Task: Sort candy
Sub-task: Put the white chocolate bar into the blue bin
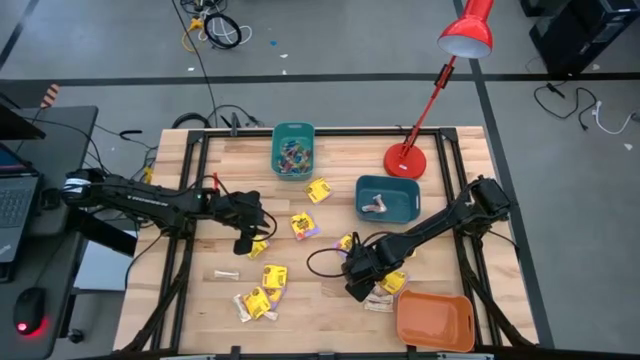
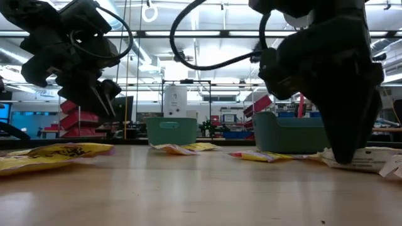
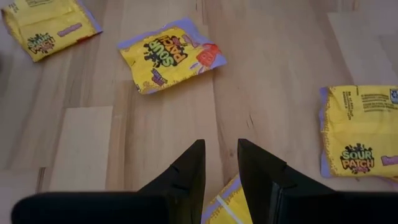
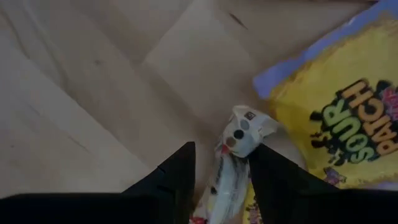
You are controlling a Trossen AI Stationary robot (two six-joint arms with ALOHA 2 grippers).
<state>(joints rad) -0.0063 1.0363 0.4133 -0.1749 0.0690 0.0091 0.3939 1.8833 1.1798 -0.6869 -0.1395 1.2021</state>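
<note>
Between the fingers of the right gripper (image 4: 219, 180), not yet closed on it at the tabletop: a pale stick candy (image 4: 231, 165). Likely light, crinkly, slippery; best pinched mid-length. Just beyond, a yellow packet (image 4: 339, 127), probably soft and flat. Farther off, left gripper (image 3: 221, 168) raised, slightly parted, holding nothing, above another yellow packet (image 3: 225, 207).

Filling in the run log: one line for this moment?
left gripper: over yellow packet | right gripper: astride white stick candy
</note>
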